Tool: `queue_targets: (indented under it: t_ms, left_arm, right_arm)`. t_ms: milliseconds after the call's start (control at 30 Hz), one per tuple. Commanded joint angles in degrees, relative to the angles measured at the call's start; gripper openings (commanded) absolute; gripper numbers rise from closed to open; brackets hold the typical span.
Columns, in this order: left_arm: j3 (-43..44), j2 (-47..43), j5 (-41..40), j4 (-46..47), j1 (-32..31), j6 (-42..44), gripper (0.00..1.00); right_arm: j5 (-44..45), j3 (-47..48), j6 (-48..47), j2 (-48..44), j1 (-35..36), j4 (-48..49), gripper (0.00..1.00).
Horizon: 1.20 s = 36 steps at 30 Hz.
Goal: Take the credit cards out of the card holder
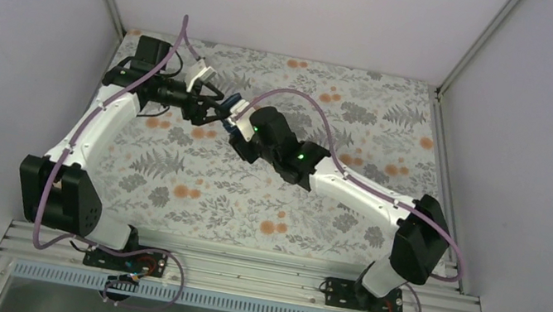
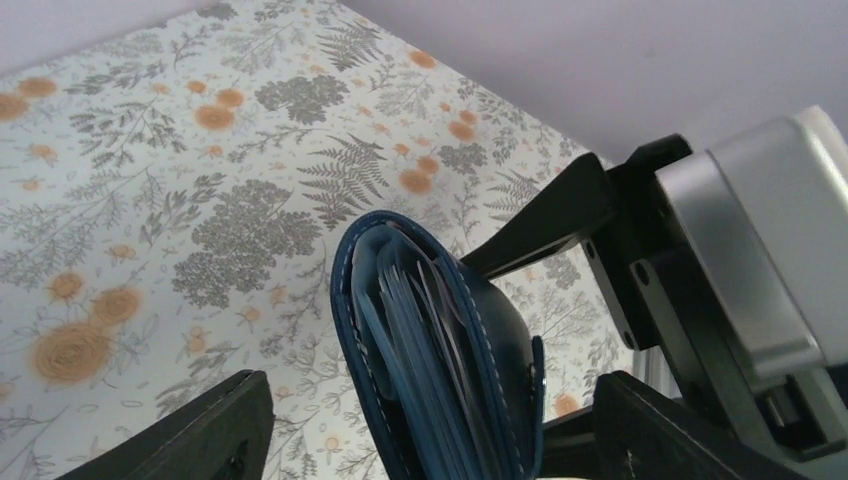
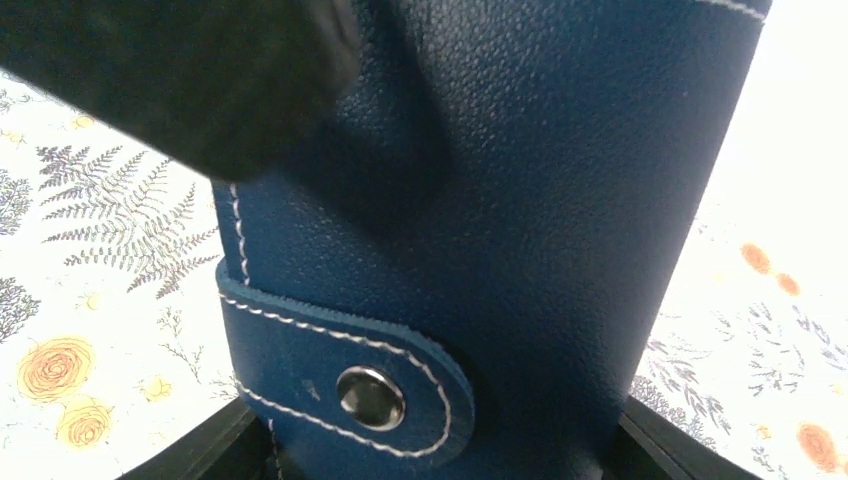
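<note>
The desk (image 1: 395,125) is covered all over in a pale print of grey ferns and orange flowers. It is enclosed by plain white walls (image 1: 15,39), and a ribbed metal rail (image 1: 238,271) is seen along the frame's lower edge.

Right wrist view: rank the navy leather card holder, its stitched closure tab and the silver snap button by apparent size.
1. navy leather card holder, filling most of the frame.
2. stitched closure tab.
3. silver snap button.
All share one surface, so nearness doesn't skew it.
</note>
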Motion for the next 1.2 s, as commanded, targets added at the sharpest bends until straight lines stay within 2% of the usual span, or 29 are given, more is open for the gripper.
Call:
queue_targets:
  t_ms: [0, 167, 267, 300, 333, 367, 400, 433, 533, 700, 767, 867, 1033, 1100, 1167]
  left_arm:
    - [0.08, -1.28, 1.34, -0.41, -0.42, 1.89, 0.71]
    - [0.22, -1.13, 2.26, -2.09, -0.88, 3.67, 0.17]
    - [0.23, -1.83, 2.49, -3.79, -0.88, 5.62, 0.03]
    - [0.15, -2.17, 2.34, -3.98, -0.88, 6.07, 0.03]
    - [0.19, -2.6, 2.16, -3.94, -0.88, 6.26, 0.03]
    - [0.32, -3.09, 1.71, -3.66, -0.88, 6.15, 0.02]
    - [0.46, -3.64, 0.97, -3.16, -0.89, 6.04, 0.02]
    - [0.78, -4.12, -0.06, -2.76, -0.88, 6.19, 0.02]
    - [3.1, -4.67, -2.28, -4.88, -0.88, 10.4, 0.02]
    - [8.57, -4.18, 0.68, -16.22, -1.31, 22.81, 0.02]
    - [9.87, -5.02, 1.78, -19.45, -1.97, 27.53, 0.02]
    - [10.92, -6.39, 2.19, -21.48, -3.24, 29.8, 0.02]
    - [11.61, -6.57, 1.54, -22.34, -4.88, 29.19, 0.02]
    - [11.45, -6.74, 1.42, -22.4, -5.26, 29.41, 0.02]
    - [11.29, -6.8, 1.7, -23.12, -5.5, 30.45, 0.02]
  right_arm:
    - [4.74, 2.76, -2.69, -1.14, 2.22, 2.87, 0.55]
    - [5.71, 2.31, -3.4, -1.76, 2.74, 3.9, 0.54]
    - [5.84, 1.25, -3.57, -3.08, 2.75, 4.75, 0.54]
    - [5.59, 1.0, -3.64, -3.51, 2.74, 4.86, 0.56]
    - [5.13, 0.82, -3.68, -3.93, 2.74, 4.76, 0.62]
    - [4.07, 0.83, -3.73, -4.29, 2.78, 4.23, 0.77]
    - [3.38, 0.87, -3.85, -4.65, 2.75, 3.31, 0.96]
    - [3.01, 0.64, -3.74, -5.35, 2.72, 2.55, 0.99]
    - [-4.49, -1.79, -4.51, -10.38, 1.05, 0.98, 0.99]
    - [-41.53, -3.74, -5.82, -19.38, -10.84, -0.53, 0.99]
    - [-49.76, -2.84, -4.75, -19.56, -13.68, -0.02, 0.99]
    - [-56.26, 0.38, -1.93, -16.7, -15.72, -0.35, 0.99]
    - [-60.03, 6.44, 1.52, -9.94, -16.42, -1.79, 0.99]
    - [-60.79, 7.4, 1.76, -7.94, -16.42, -1.97, 0.96]
    - [-62.22, 7.74, 1.58, -6.59, -16.5, -2.02, 0.88]
